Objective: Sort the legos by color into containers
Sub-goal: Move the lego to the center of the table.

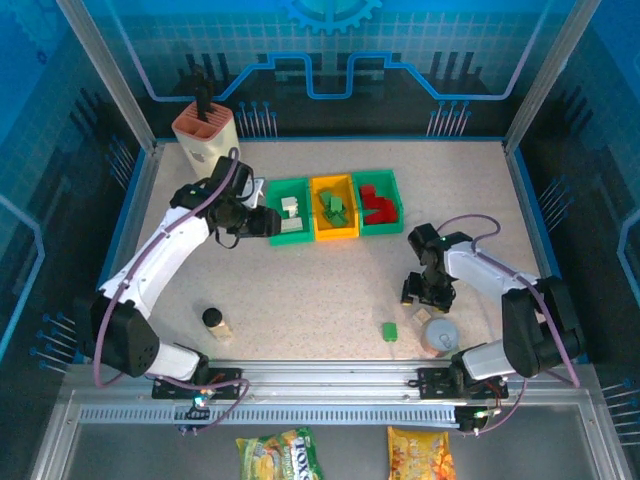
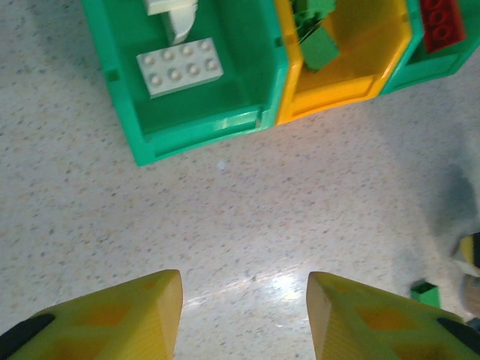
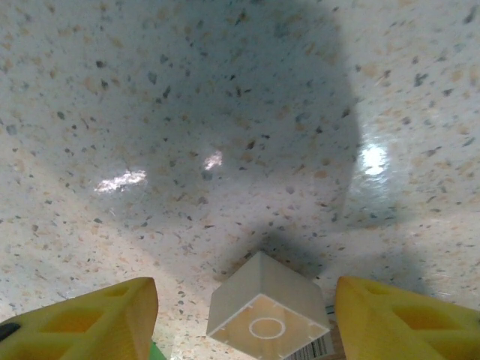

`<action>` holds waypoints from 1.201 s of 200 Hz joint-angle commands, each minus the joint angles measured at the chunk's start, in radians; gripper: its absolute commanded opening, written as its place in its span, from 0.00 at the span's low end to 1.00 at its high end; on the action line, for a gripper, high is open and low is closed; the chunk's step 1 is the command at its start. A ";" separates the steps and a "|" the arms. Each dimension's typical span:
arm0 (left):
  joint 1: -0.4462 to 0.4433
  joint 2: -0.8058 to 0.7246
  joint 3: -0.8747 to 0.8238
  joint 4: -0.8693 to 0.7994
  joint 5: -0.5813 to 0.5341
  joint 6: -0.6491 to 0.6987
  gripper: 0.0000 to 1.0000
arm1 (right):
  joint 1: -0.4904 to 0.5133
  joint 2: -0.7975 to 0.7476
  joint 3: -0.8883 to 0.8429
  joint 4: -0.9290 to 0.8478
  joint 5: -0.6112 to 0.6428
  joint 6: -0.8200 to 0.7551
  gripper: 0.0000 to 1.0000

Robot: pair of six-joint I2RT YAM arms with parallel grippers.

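Observation:
Three bins stand in a row at the back: a green bin (image 1: 289, 210) with white legos (image 2: 180, 66), a yellow bin (image 1: 333, 207) with green legos (image 2: 319, 49), and a second green bin (image 1: 378, 202) with red legos (image 2: 442, 22). My left gripper (image 1: 262, 222) (image 2: 244, 300) hangs open and empty over bare table just in front of the left green bin (image 2: 202, 120). My right gripper (image 1: 425, 295) (image 3: 246, 300) is open, low over the table, with a white lego (image 3: 266, 311) lying underside-up between its fingers, touching neither. One green lego (image 1: 389, 331) lies on the table to its left.
A grey round cup (image 1: 440, 337) stands just in front of the right gripper. Front left is a small black-capped bottle (image 1: 216, 322), and a beige slotted holder (image 1: 205, 130) stands at the back left corner. Raised walls edge the table.

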 commanded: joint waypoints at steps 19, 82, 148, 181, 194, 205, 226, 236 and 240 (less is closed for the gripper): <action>0.029 -0.047 -0.089 0.051 -0.029 0.036 0.49 | 0.078 0.061 0.040 -0.020 -0.048 0.014 0.63; 0.054 -0.051 -0.158 0.110 -0.037 0.054 0.48 | 0.273 0.130 0.164 -0.031 -0.096 0.066 0.61; 0.082 -0.039 -0.176 0.136 -0.020 0.051 0.48 | 0.349 0.017 0.134 -0.124 0.109 0.229 0.63; 0.089 -0.038 -0.180 0.139 -0.019 0.050 0.48 | 0.350 -0.004 0.056 -0.067 0.099 0.283 0.62; 0.091 -0.037 -0.179 0.141 -0.017 0.050 0.48 | 0.349 -0.001 0.034 -0.033 0.088 0.292 0.61; 0.095 -0.037 -0.179 0.141 -0.012 0.048 0.48 | 0.345 0.011 0.019 -0.007 0.081 0.294 0.60; 0.100 -0.040 -0.182 0.144 -0.012 0.046 0.48 | 0.344 0.037 0.000 0.022 0.075 0.296 0.58; 0.101 -0.041 -0.185 0.146 -0.012 0.046 0.48 | 0.344 0.043 -0.012 0.042 0.066 0.299 0.58; 0.101 -0.042 -0.187 0.147 -0.012 0.046 0.48 | 0.344 0.045 -0.017 0.049 0.063 0.299 0.57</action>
